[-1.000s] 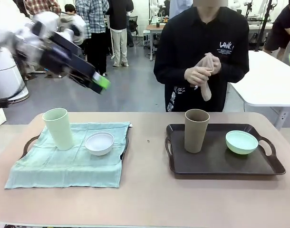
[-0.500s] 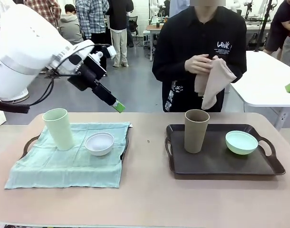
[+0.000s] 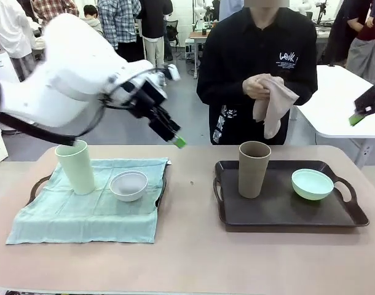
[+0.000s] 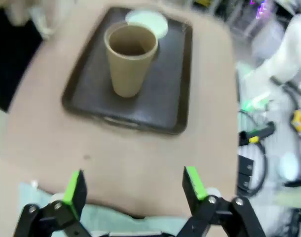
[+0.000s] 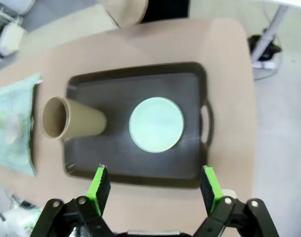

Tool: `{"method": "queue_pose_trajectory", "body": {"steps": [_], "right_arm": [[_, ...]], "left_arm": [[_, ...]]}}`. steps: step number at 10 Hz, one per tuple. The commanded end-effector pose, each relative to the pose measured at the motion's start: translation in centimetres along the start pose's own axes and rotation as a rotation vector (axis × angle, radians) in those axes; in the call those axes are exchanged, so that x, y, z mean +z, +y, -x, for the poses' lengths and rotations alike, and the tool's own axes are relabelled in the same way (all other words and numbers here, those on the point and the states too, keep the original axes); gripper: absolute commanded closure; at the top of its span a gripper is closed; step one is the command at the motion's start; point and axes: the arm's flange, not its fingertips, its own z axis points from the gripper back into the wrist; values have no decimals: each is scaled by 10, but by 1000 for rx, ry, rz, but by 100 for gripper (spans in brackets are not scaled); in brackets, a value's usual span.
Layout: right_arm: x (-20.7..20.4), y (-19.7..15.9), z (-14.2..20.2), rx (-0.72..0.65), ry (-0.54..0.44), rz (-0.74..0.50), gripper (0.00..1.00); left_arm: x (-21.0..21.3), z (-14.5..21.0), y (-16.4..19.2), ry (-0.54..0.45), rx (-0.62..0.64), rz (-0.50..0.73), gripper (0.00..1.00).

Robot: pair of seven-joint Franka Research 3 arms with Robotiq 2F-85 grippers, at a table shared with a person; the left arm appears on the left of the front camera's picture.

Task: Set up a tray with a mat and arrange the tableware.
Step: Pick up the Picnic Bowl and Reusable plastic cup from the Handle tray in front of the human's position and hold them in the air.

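Tan-brown tall cup (image 3: 254,169) and mint green round bowl (image 3: 312,184) stand apart on the bare dark brown tray (image 3: 280,215). The pale green tall cup (image 3: 76,166) and small white bowl (image 3: 128,185) sit on a light green cloth mat (image 3: 83,218). Above the desk (image 3: 187,258), the left gripper (image 4: 134,185) is spread wide and empty. The right gripper (image 5: 154,185) is likewise spread and holds nothing.

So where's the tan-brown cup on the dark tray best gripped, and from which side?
Probably the side wall of the tan-brown cup, in its upper half, coming in level from the robot's side. It stands upright, has no handle and widens toward the rim, so a squeeze there should wedge rather than slip. The mint bowl sits apart beside it, leaving the near face free.
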Motion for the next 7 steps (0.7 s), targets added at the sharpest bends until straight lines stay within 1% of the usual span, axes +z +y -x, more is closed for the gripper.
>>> {"method": "queue_pose_trajectory", "body": {"steps": [1,2,3,4,5,6,7], "right_arm": [[-39,17,-18,-40,69,124,5],[-55,27,-19,-34,158,69,5],[-55,27,-15,-43,193,34,5],[-49,21,-8,-11,76,83,5],[-49,21,-8,-11,76,83,5],[-68,27,-8,-16,139,67,5],[-79,19,-16,-53,156,118,5]], "left_arm": [[-40,-22,30,41,-185,15,0],[-68,-35,40,50,-229,42,0],[-78,-40,38,16,-72,152,0],[-56,-23,20,42,-164,43,0],[-56,-23,20,42,-164,43,0],[-85,-32,31,34,-160,93,0],[-84,-25,34,52,-206,111,0]]}}
